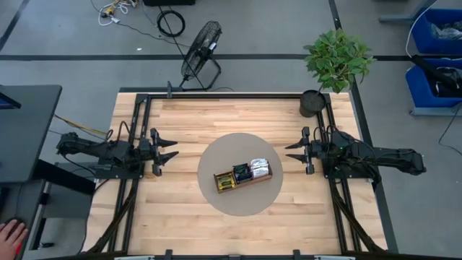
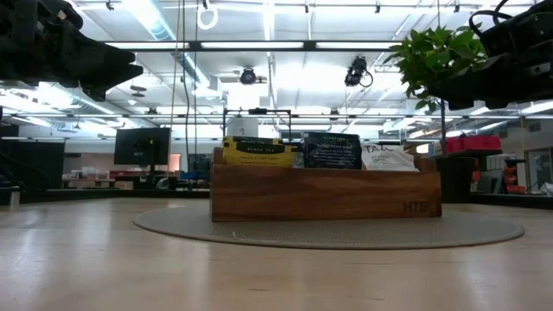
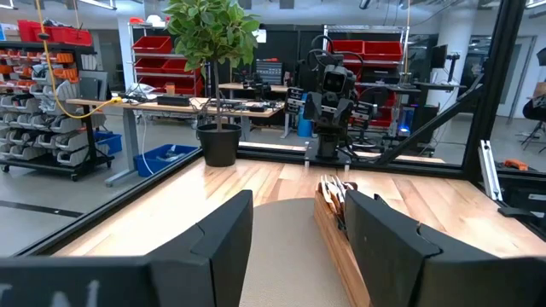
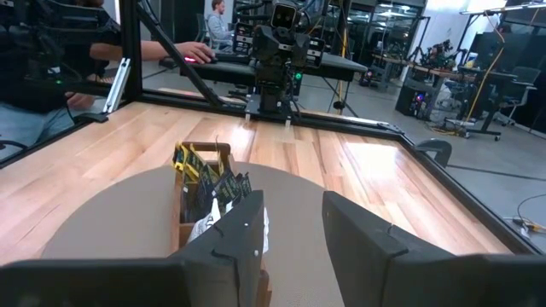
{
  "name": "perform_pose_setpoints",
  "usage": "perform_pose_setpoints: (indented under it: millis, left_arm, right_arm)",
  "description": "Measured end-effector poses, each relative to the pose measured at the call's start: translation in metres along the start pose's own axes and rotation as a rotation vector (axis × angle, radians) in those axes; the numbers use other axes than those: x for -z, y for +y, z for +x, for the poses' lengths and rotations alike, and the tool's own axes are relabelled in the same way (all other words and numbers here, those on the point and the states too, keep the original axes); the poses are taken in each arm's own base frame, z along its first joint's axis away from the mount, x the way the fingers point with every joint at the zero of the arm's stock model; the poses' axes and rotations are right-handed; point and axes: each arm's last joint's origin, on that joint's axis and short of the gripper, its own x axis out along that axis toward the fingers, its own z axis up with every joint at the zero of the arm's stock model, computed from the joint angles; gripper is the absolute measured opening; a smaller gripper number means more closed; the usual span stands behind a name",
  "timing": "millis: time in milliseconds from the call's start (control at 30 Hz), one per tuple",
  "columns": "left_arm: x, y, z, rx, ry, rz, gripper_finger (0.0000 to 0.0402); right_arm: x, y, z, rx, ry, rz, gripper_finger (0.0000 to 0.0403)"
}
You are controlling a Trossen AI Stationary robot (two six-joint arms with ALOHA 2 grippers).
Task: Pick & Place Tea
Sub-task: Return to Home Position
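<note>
A brown wooden tray (image 1: pixel 243 178) with three compartments lies on a round grey mat (image 1: pixel 242 206) at the table's middle. The tea sachets stand on edge in it: yellow ones (image 2: pixel 257 153) in the left compartment, dark ones (image 2: pixel 331 149) in the middle, white ones (image 2: pixel 389 157) on the right. My left gripper (image 1: pixel 175 146) hovers open left of the mat and points at the tray (image 3: pixel 337 234). My right gripper (image 1: pixel 287 152) hovers open right of the mat, facing the tray (image 4: pixel 194 209). Neither gripper has anything between its fingers.
A potted plant (image 1: pixel 317 94) stands at the table's far right corner. A floor fan (image 1: pixel 201 54) sits beyond the far edge. A person's hand (image 1: pixel 11 235) shows off the table's near left. Bare wood surrounds the mat on all sides.
</note>
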Motion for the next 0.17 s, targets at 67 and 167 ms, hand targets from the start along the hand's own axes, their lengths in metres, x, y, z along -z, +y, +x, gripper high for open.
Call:
perform_pose_setpoints:
  millis: [67,167]
  left_arm:
    - [0.0000,0.0000,0.0000,0.000,0.000,0.000,0.0193]
    - [0.0000,0.0000,0.0000,0.000,0.000,0.000,0.0193]
  right_arm:
    - [0.0000,0.0000,0.0000,0.000,0.000,0.000,0.0130]
    - [0.0000,0.0000,0.0000,0.000,0.000,0.000,0.0130]
